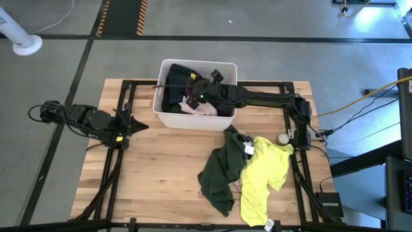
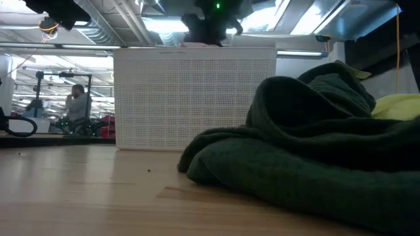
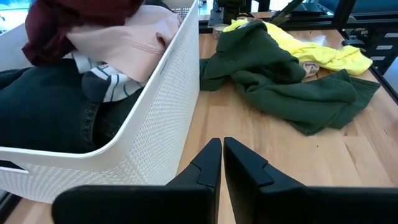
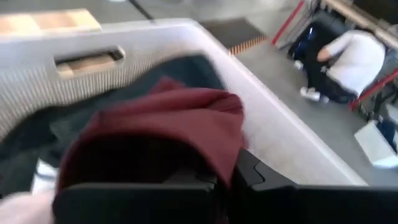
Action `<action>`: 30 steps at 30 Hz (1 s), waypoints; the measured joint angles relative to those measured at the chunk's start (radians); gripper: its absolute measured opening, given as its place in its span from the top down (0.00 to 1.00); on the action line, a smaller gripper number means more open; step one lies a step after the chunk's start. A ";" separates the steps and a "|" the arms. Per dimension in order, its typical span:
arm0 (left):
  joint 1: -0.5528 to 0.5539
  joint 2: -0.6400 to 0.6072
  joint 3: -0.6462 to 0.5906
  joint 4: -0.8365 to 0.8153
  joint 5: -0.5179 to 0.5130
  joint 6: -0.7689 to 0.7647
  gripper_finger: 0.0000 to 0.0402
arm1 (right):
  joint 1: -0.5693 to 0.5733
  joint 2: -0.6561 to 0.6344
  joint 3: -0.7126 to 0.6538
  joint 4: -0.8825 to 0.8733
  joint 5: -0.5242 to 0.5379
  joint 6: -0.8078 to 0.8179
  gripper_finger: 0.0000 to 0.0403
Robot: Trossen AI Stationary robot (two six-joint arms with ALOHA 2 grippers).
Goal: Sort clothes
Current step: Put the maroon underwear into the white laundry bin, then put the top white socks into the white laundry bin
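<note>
A white bin (image 1: 164,115) at the table's far middle holds dark garments (image 3: 43,106) and a pale pink one (image 3: 124,37). My right gripper (image 1: 194,92) reaches over the bin and is shut on a maroon garment (image 4: 161,130), which also shows in the left wrist view (image 3: 68,25). A dark green garment (image 1: 219,174) and a neon yellow one (image 1: 264,171) lie spread on the table, near right of the bin. My left gripper (image 3: 222,163) is shut and empty at the table's left, pointing right across the bare wood in front of the bin. My right gripper holds the maroon garment in a bunch (image 4: 205,143) between its fingers. The cloth drapes over the fingers and hides the place of contact, so I cannot tell how many layers it has. The garment sits above the pink garment, inside the bin's outline.
The dark frame rails (image 1: 125,96) run along the table's sides. A small round object (image 1: 282,138) lies by the yellow garment. Bare wood shows at the near left (image 1: 154,180). A person (image 4: 348,62) crouches on the floor beyond the table.
</note>
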 joint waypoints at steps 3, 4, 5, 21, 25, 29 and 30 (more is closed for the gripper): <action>0.000 0.000 0.000 0.001 0.000 0.007 0.97 | -0.005 0.001 -0.028 -0.006 0.023 0.046 0.92; 0.000 0.000 0.000 0.001 0.000 0.007 0.97 | -0.005 0.001 -0.028 -0.007 0.024 0.058 0.89; 0.000 0.000 0.000 0.001 0.000 0.009 0.97 | -0.005 0.001 -0.027 -0.003 0.024 0.064 0.86; 0.000 0.000 0.000 0.001 0.000 0.008 0.97 | 0.112 0.000 0.430 -0.461 -0.113 0.114 0.44; 0.000 0.000 0.000 0.001 0.000 0.008 0.97 | 0.208 -0.003 0.475 -0.569 -0.136 0.181 0.44; 0.000 0.000 0.000 0.002 0.000 0.006 0.97 | 0.319 -0.008 0.466 -0.657 -0.164 0.257 0.44; 0.000 0.000 0.000 0.002 0.000 0.006 0.97 | 0.347 -0.005 0.466 -0.675 -0.169 0.288 0.44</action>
